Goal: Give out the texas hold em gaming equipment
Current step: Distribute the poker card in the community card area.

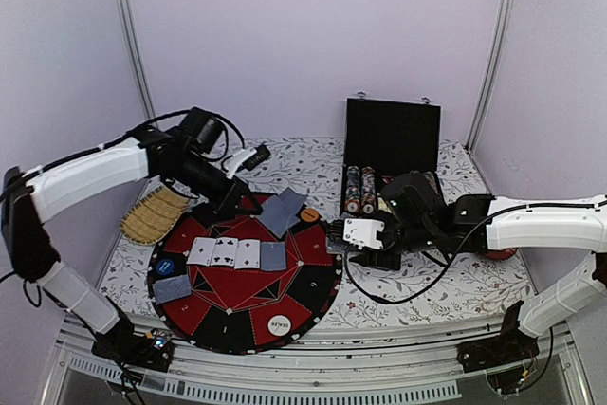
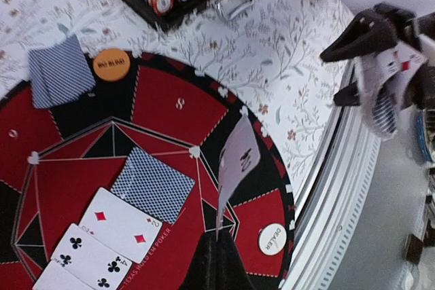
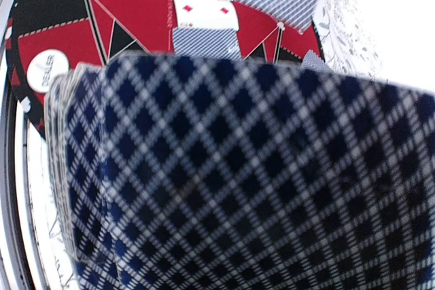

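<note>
Dealing was in hand. The left gripper (image 2: 218, 246) was fully closed on one card (image 2: 238, 157), pinched by its lower edge and standing nearly on end above the mat (image 1: 313, 282), over its far edge. The right gripper (image 2: 370, 66) hung off the mat's right edge with its jaws about half open – clamped on the deck (image 3: 258, 181), which filled its own camera. On the mat lay a row (image 1: 237, 253) of face-up cards ending in a face-down one (image 2: 153, 185), with more face-down cards near the orange disc (image 2: 111, 64). The held card probably belonged at the row's open end or at a player's place – which could not be told. The next move called for lowering it flat before release, without nudging the row.
</note>
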